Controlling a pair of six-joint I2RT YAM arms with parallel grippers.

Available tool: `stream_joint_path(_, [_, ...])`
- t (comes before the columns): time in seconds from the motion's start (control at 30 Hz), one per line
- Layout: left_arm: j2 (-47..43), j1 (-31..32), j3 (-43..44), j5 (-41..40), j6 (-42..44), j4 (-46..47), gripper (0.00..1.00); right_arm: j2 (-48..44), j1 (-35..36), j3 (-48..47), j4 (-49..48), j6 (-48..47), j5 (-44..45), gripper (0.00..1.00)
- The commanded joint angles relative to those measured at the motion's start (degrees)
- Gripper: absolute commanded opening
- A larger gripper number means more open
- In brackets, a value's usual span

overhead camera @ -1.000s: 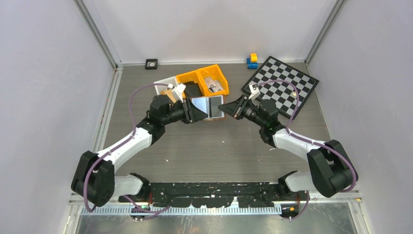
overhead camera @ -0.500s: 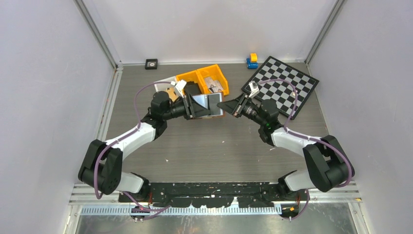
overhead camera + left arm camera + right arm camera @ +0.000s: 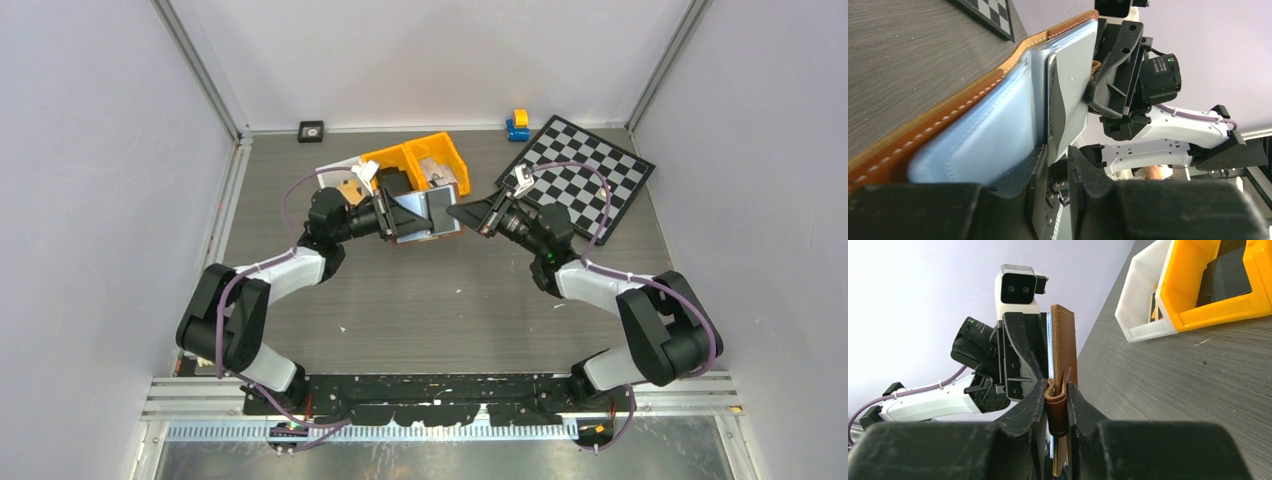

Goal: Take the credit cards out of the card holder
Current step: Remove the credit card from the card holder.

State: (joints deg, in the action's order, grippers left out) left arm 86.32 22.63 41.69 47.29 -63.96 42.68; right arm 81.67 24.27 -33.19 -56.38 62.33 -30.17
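Note:
The card holder (image 3: 440,208), reddish-brown with a pale blue inside (image 3: 978,135), hangs open above the table between both grippers. My right gripper (image 3: 463,214) is shut on its brown edge and strap (image 3: 1056,405). My left gripper (image 3: 397,218) comes from the left, opposite it. A whitish-grey credit card (image 3: 1068,100) sticks out of a pale blue pocket, slightly bowed. Its lower corner runs between my left fingertips (image 3: 1057,152), which stand narrow around it. Other cards stay hidden in the pockets.
Two yellow bins (image 3: 420,160) and a white bin (image 3: 335,175) stand just behind the holder, one with a black object (image 3: 1228,275). A chessboard (image 3: 580,170) lies at the back right, a blue-yellow toy (image 3: 517,124) beyond it. A small black square (image 3: 311,130) sits at the back wall.
Both grippers carried the holder a little farther back toward the bins. The left jaws closed narrower around the card, and the left elbow swung inward.

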Motion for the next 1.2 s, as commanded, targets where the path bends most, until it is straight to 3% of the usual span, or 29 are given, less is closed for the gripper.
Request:
stream_joint_path(0.0, [0.93,0.13,-0.14,2.02,-3.0,8.03,0.28,0.4,1.03,-0.83,-7.87,3.55,-4.23,0.0])
stream_joint_path(0.13, [0.05,0.13,0.96,-0.19,1.51,-1.07,0.3,0.41,1.06,-0.91,-8.04,3.63,-4.36,0.01])
stream_joint_path(0.2, [-0.95,0.18,1.94,-1.65,5.1,-8.32,0.25,0.42,0.99,-0.99,-8.09,3.67,-4.5,0.0])
stream_joint_path(0.37, [-2.34,0.13,3.45,-5.11,10.0,-17.43,0.03,0.85,1.04,-0.72,-9.67,4.41,-4.72,0.01])
stream_joint_path(0.5, [-3.87,0.05,3.92,-8.6,13.63,-23.06,0.0,0.82,1.04,-0.65,-9.4,4.38,-4.58,0.01])
stream_joint_path(0.73, [-4.66,-0.19,3.88,-8.95,14.03,-23.74,0.0,-0.25,0.91,-1.27,0.43,-0.09,-1.17,0.01])
stream_joint_path(1.17, [-5.73,-0.84,2.2,-7.12,11.66,-19.12,0.07,3.49,0.06,-1.67,-0.59,3.09,-1.02,0.01])
